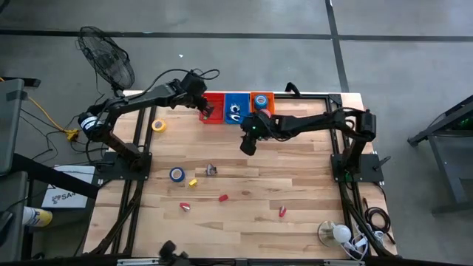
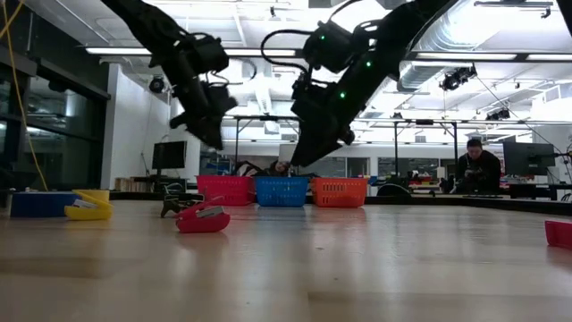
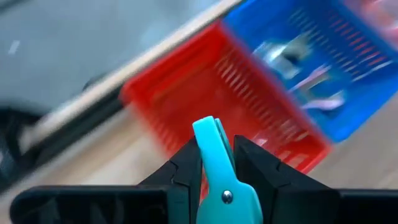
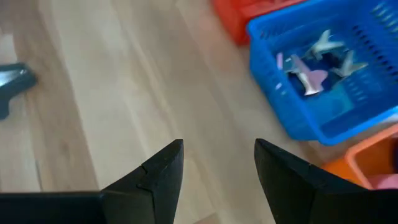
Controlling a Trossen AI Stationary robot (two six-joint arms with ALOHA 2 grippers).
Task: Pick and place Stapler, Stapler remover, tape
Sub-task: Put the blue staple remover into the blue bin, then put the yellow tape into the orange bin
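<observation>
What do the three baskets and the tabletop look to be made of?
Red basket, blue basket and orange basket: probably moulded plastic, judging by the uniform bright colour and slotted walls. Table: light wood, seemingly smooth-finished planks, with visible grain and seams.

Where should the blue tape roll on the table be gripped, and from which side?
Come from straight above. The blue tape roll seems to lie flat with its open centre up, so probably pinch its wall, one finger in the hole and one outside.

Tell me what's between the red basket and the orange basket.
The blue basket sits between the red basket and orange basket, shown in the high view.
</observation>
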